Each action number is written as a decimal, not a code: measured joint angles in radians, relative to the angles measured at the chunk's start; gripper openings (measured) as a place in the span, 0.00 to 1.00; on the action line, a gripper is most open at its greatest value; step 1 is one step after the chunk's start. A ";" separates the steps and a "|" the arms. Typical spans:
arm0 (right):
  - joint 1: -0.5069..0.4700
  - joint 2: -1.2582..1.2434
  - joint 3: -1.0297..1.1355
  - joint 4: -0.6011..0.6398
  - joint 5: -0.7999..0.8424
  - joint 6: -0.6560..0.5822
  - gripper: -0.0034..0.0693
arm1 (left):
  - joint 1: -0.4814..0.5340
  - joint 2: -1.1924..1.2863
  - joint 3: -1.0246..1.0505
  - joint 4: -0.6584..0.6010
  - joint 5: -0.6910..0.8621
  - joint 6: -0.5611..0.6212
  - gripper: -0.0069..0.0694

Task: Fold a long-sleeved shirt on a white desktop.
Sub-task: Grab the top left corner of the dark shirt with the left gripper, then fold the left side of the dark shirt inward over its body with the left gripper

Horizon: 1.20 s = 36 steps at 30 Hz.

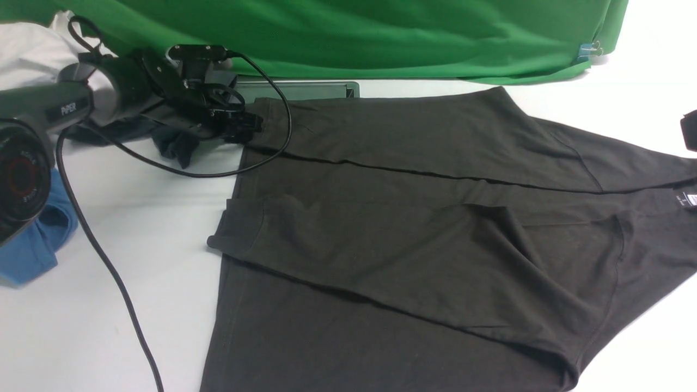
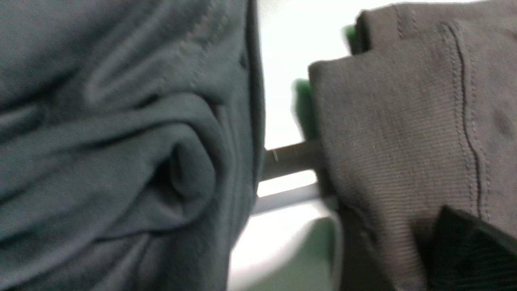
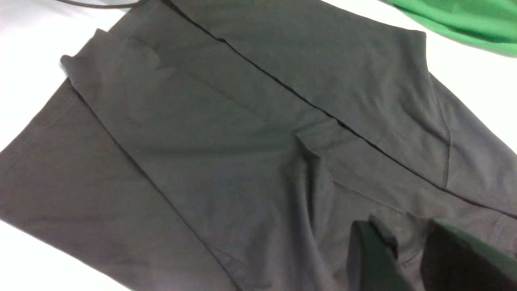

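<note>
The long-sleeved shirt (image 1: 414,218) lies spread on the white desktop (image 1: 136,228), dark brown-black, with one cuffed sleeve (image 1: 237,231) folded across its body and a small label (image 1: 687,197) at the neck on the right. My left gripper (image 1: 248,126) sits at the shirt's far sleeve cuff. In the left wrist view the stitched cuff (image 2: 404,121) stands bunched between the blurred fingers (image 2: 472,250); how tightly they pinch it is unclear. My right gripper (image 3: 408,242) hovers over the neck end, fingers slightly apart with flat cloth (image 3: 242,141) below. Only its edge (image 1: 690,129) shows in front.
A dark grey-teal garment (image 1: 174,144) lies crumpled under the left arm, close beside the far sleeve cuff. A blue shirt (image 1: 38,239) lies at the left edge. A black cable (image 1: 109,261) trails over the desk. Behind are the grey hatch (image 1: 305,90) and green backdrop (image 1: 354,32).
</note>
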 joint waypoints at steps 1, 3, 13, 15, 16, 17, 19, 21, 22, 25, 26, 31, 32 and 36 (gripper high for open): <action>0.000 0.000 0.000 0.000 0.001 0.000 0.30 | 0.000 -0.001 0.000 0.005 0.003 0.000 0.34; 0.000 0.000 0.000 0.000 0.002 0.000 0.30 | 0.000 -0.027 0.003 0.037 0.039 0.000 0.19; 0.000 0.000 0.000 0.000 0.002 0.000 0.30 | 0.000 -0.165 0.003 0.057 0.187 0.000 0.17; 0.000 0.000 0.000 0.000 0.002 0.000 0.31 | 0.000 -0.187 0.003 0.057 0.239 -0.008 0.17; 0.000 0.000 0.000 0.000 0.001 0.000 0.31 | 0.000 -0.196 0.003 0.057 0.260 -0.017 0.17; 0.000 0.000 0.000 0.000 0.001 0.000 0.31 | 0.000 -0.208 0.003 0.057 0.280 -0.028 0.17; 0.000 0.000 0.000 0.000 0.001 0.000 0.32 | 0.000 -0.232 0.004 0.058 0.315 -0.052 0.17; 0.000 0.000 0.000 0.000 0.001 0.000 0.32 | 0.000 -0.262 0.005 0.059 0.336 -0.087 0.17; 0.000 0.000 0.000 0.000 0.001 -0.001 0.32 | 0.000 -0.278 0.005 0.059 0.346 -0.103 0.17; 0.000 0.000 0.000 -0.001 0.001 -0.001 0.33 | -0.009 -0.320 0.005 0.067 0.390 -0.141 0.17; 0.000 0.000 0.000 -0.001 0.001 -0.002 0.33 | -0.016 -0.328 0.005 0.073 0.406 -0.150 0.17; 0.000 0.000 0.010 -0.002 -0.001 -0.011 0.33 | -0.090 -0.349 0.005 0.153 0.560 -0.228 0.17; 0.000 0.000 0.020 -0.002 -0.003 -0.014 0.33 | -0.113 -0.353 0.006 0.179 0.596 -0.247 0.17; 0.000 0.000 0.076 -0.009 -0.008 -0.024 0.34 | -0.176 -0.370 0.007 0.276 0.663 -0.300 0.17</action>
